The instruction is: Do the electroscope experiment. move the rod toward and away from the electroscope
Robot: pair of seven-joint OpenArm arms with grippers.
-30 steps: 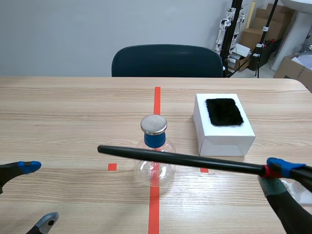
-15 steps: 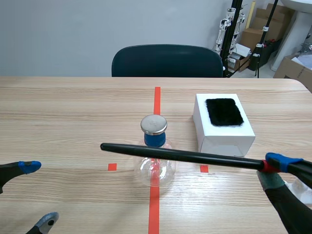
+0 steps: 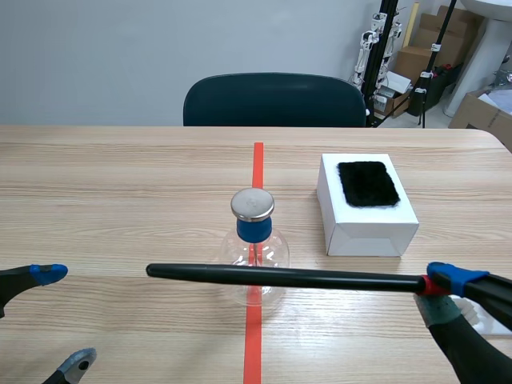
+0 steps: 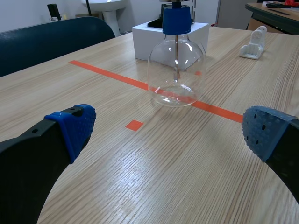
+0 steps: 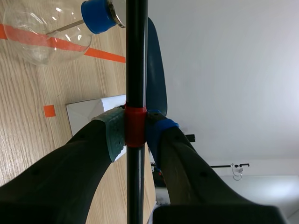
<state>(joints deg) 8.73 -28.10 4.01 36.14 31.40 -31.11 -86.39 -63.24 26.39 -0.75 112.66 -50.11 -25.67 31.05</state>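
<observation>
In the scene view the long black rod (image 3: 280,278) crossed in front of the round clear glass electroscope flask (image 3: 254,250) and hid a strip of its bulb. The right gripper (image 3: 440,290) covered most of a small white object (image 3: 474,310), too little of which showed to tell what it was. Only two fingertips of the left gripper (image 3: 64,318) were in frame. In the left wrist view the flask's cap was cut off and the white cardboard box (image 4: 141,42) sat mostly behind the glass. In the right wrist view both rod ends ran out of frame.

The electroscope (image 3: 254,230), a clear round flask with a blue stopper and a metal disc top, is standing upright at the frame's centre, while the black, red-banded rod (image 3: 288,278) is stretching nearly level across the lower middle, crossing its bulb.
</observation>
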